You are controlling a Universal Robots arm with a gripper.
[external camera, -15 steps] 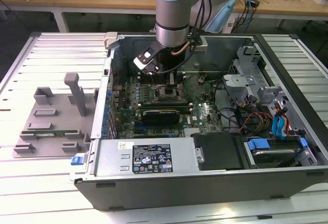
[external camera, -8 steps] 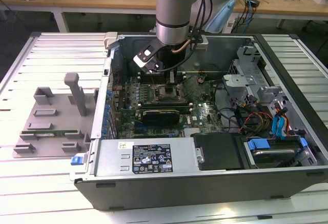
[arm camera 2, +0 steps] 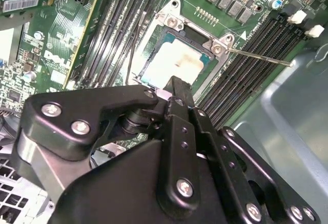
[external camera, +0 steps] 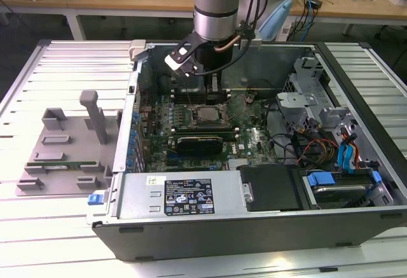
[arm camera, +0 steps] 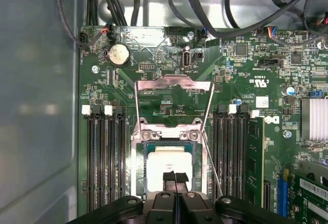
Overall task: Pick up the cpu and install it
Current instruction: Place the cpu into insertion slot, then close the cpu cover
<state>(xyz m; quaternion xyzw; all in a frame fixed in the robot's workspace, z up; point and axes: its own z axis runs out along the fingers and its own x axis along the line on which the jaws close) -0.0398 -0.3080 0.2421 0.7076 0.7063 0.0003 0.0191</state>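
Exterior view: the arm [external camera: 216,4] reaches down into an open computer case [external camera: 191,230] lying on the slatted table [external camera: 63,62]. The pincer [external camera: 213,90] is low inside the case, right above the socket [external camera: 205,116] on the motherboard [external camera: 254,138]. A grey fixture [external camera: 63,151] sits on the table to the exterior view's left of the case, well apart from the pincer.

Second wrist view: the black pincer linkage is in the foreground and the pincer [arm camera 2: 177,83] tip is over one edge of the cpu [arm camera 2: 177,60]. The cpu lies flat in the socket frame [arm camera 2: 220,47] with its silver top up. A thin lever rod [arm camera 2: 256,56] sticks out beside the socket.

First wrist view: the pincer [arm camera: 175,178] fingertips [arm camera: 169,179] are pressed together with only a thin seam between them, and they grip nothing. They are over the cpu [arm camera: 164,165]; contact is unclear. The cpu sits in the socket between the memory slots [arm camera: 105,157]. The load plate [arm camera: 173,101] is flipped up and open.
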